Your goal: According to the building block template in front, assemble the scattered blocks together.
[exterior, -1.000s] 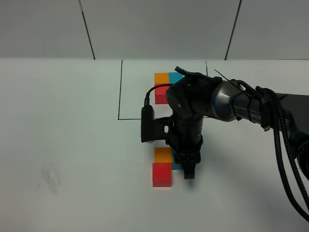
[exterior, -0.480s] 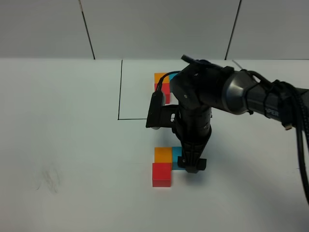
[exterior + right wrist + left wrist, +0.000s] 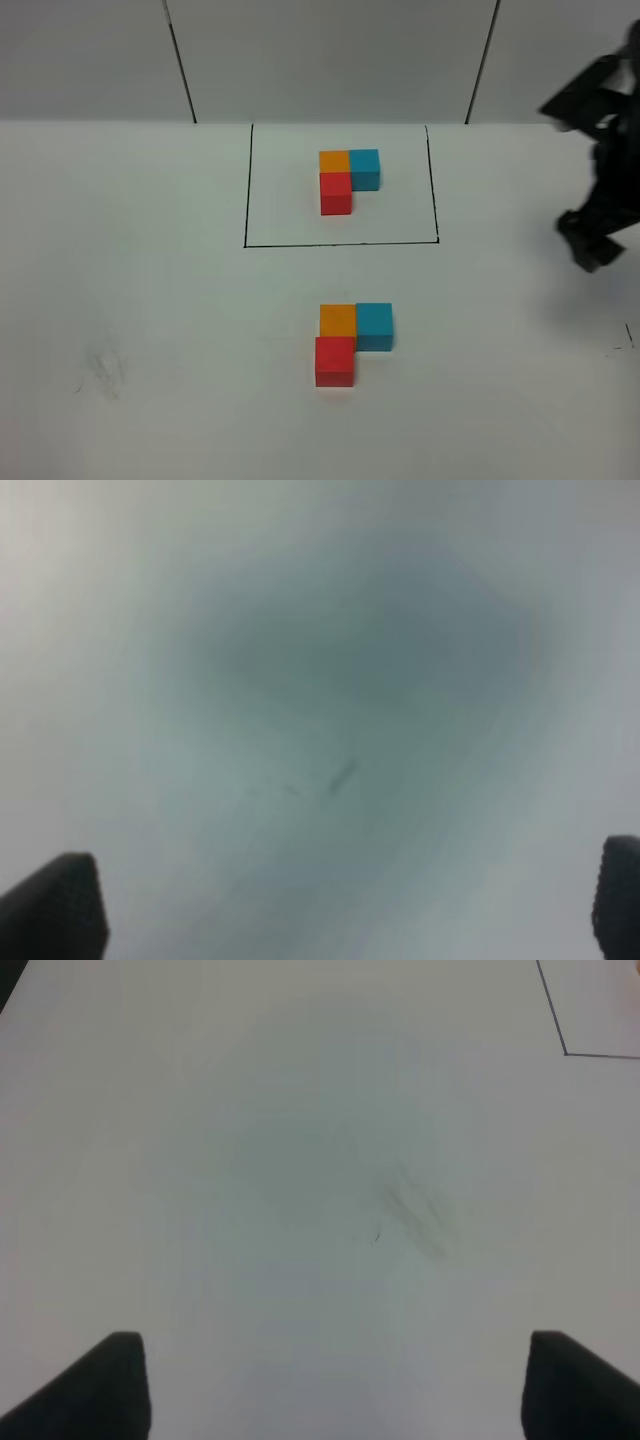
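Well, the loose red, orange and blue cubes (image 3: pixel 352 341) sit joined just below the black-outlined template (image 3: pixel 341 184), matching it; both grippers, right (image 3: pixel 592 236) and left (image 3: pixel 330 1380), gape wide, holding nothing. Nothing's left but parking, I'd say.

The white, flat desk (image 3: pixel 150 300) is looking smooth and matt, with a faint grey scuff mark (image 3: pixel 100 370) on it. The thin black square outline (image 3: pixel 246 190) is looking like a printed or drawn line, flat on the surface. The three small cubes inside the outline (image 3: pixel 345 178), red, orange and blue, are looking like smooth, solid-coloured plastic with a soft sheen. The three loose cubes of red, orange and blue (image 3: pixel 350 340) are showing the same smooth finish. The black right pincer (image 3: pixel 592 235) is appearing as dark matt plastic, but it is blurred. The wall of pale grey panels (image 3: pixel 330 60) is looking matt.
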